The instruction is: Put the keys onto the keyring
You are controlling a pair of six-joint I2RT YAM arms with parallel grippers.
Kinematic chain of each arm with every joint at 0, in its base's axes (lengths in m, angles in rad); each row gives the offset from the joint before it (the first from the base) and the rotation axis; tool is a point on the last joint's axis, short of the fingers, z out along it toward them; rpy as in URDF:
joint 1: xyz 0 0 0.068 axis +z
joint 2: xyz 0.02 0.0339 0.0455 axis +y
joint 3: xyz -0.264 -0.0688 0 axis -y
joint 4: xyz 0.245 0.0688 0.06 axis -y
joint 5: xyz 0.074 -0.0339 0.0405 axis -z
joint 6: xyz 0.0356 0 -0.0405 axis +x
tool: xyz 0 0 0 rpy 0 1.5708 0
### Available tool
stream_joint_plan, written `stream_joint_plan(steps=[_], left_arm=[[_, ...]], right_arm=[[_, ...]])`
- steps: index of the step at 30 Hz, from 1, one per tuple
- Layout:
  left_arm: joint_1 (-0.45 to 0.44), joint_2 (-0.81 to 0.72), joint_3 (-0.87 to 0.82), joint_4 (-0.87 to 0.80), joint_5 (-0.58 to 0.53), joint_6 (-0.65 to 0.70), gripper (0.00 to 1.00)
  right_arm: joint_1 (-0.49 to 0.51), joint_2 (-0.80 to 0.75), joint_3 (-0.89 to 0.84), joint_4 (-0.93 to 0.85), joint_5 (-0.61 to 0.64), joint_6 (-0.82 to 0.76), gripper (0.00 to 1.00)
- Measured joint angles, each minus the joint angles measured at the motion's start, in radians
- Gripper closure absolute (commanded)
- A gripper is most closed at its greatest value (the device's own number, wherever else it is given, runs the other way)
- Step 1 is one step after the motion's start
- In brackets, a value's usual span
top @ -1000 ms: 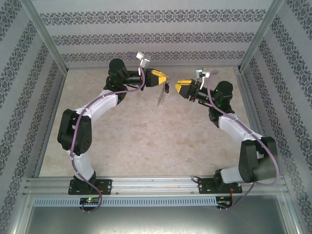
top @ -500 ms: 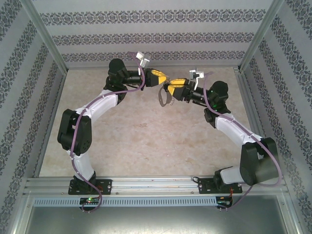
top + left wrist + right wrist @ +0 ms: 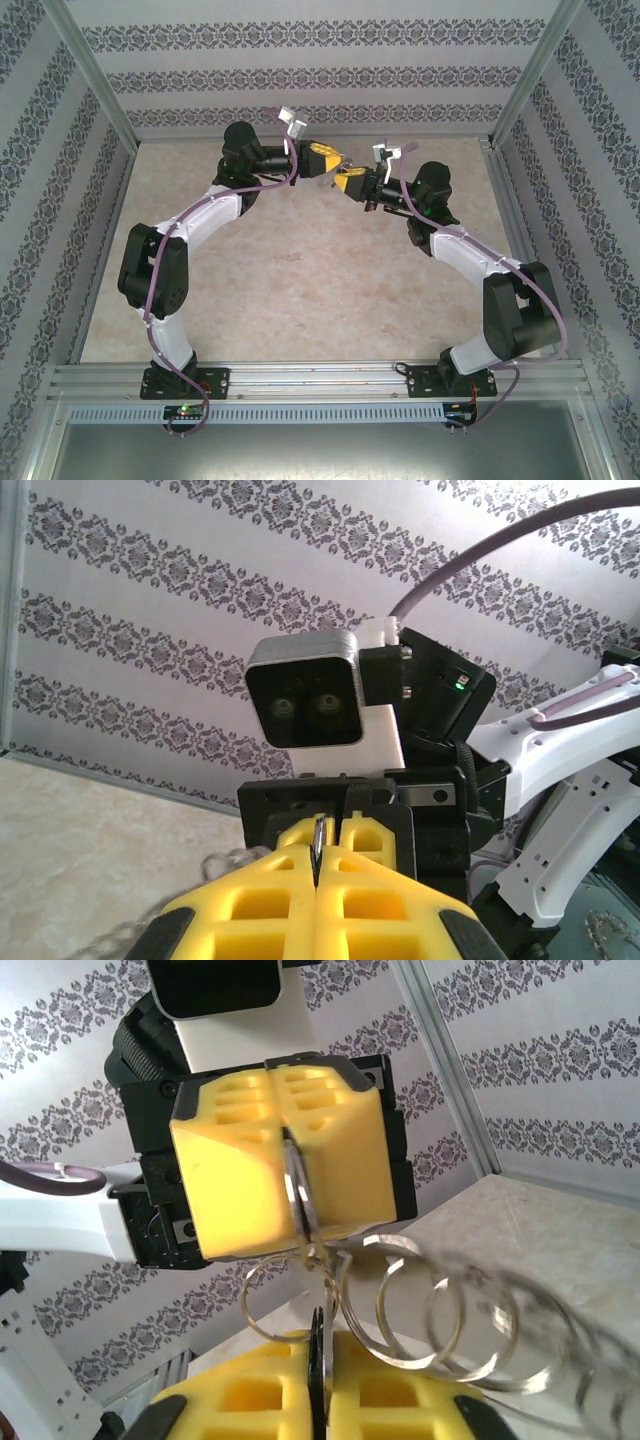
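Jaws of the left gripper (image 3: 336, 165) were clamped tight on the keyring (image 3: 297, 1200), its silver strip standing in the seam between the yellow fingers (image 3: 235, 1160), blurred wire loops dangling below, above the far part of the table (image 3: 300, 290). Nose to nose with it, the right gripper (image 3: 343, 178) was closed too, pinching a thin dark sliver (image 3: 318, 1355); what that was I could not tell.

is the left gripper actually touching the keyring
Touching. In the right wrist view the left gripper is shut on the keyring, yellow pads pinching its metal edge.
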Motion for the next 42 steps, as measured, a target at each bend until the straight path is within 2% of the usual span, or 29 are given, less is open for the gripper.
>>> stream_joint_plan(steps=[9, 19, 29, 42], left_arm=[[0.002, -0.002, -0.034, 0.029, -0.039, -0.002, 1.00], [0.012, -0.004, -0.051, 0.048, -0.059, -0.006, 1.00], [0.012, -0.005, -0.060, 0.055, -0.084, -0.004, 1.00], [0.011, -0.031, -0.062, -0.016, -0.083, 0.079, 1.00]], right_arm=[[0.040, 0.061, 0.060, -0.037, -0.010, -0.014, 1.00], [0.039, 0.104, 0.095, -0.042, -0.013, -0.017, 1.00], [0.005, 0.050, 0.066, -0.088, -0.013, -0.024, 1.00], [-0.010, -0.003, 0.100, -0.287, -0.013, -0.135, 1.00]])
